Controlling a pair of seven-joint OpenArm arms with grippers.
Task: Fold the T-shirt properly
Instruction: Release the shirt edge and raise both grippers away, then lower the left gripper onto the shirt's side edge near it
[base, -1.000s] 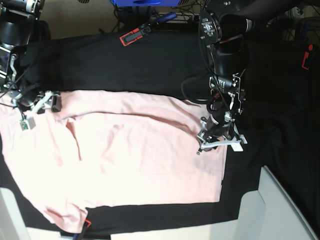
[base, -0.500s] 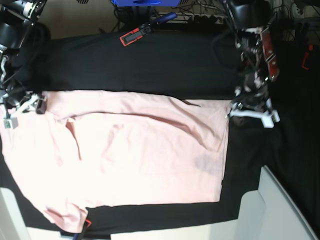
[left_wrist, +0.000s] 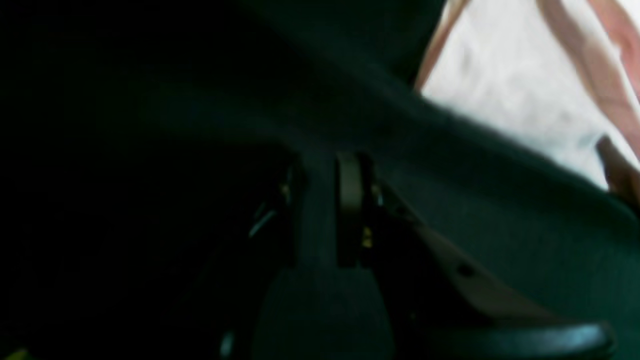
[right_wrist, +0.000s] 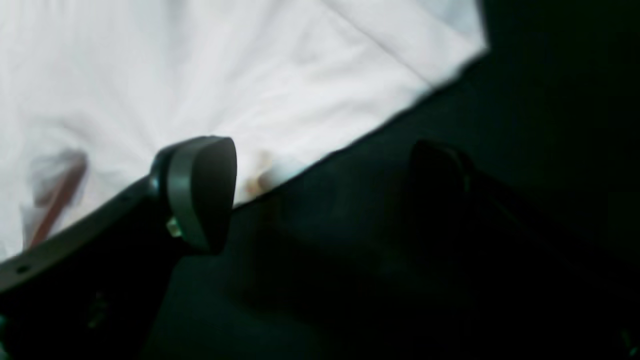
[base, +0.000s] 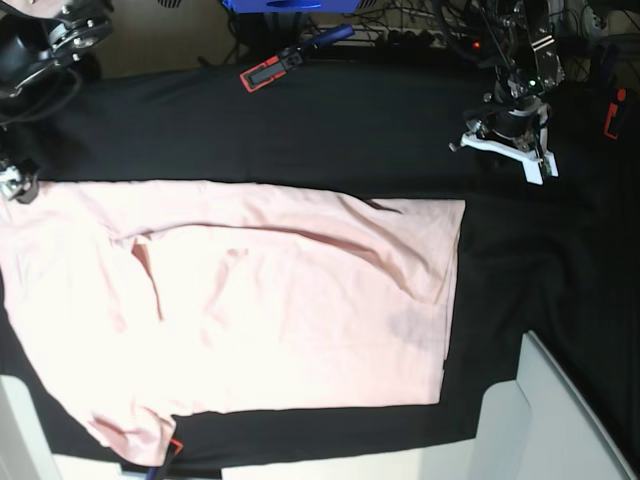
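Base view: you see the T-shirt (base: 250, 310) lying spread, plain pale pink side up, on the black table cloth (base: 300, 130) that covers the desk. It fills the left and middle of the cloth, one sleeve reaching the near left corner, its straight hem edge facing the right. Soft creases run diagonally across the cloth of the shirt toward that hem.

Left hand (base: 503, 150): you find it at the far right of the base view, above bare black cloth, well apart from the shirt's upper right corner. In the left wrist view the hand (left_wrist: 325, 210) is dark and blurred; its fingers stand close together, and you cannot tell whether they meet or whether anything lies between them. A strip of pink shirt (left_wrist: 525, 90) shows at the upper right of that view.

Right hand (base: 15, 185): you see only a small part of it at the left edge of the base view, beside the shirt's far left corner. In the right wrist view the hand (right_wrist: 325, 195) has its fingers (right_wrist: 200, 192) spread wide, with nothing between them; one finger overlies the shirt's (right_wrist: 225, 75) edge, the other the black cloth.

Far edge of the desk: a red and black tool (base: 270, 70).
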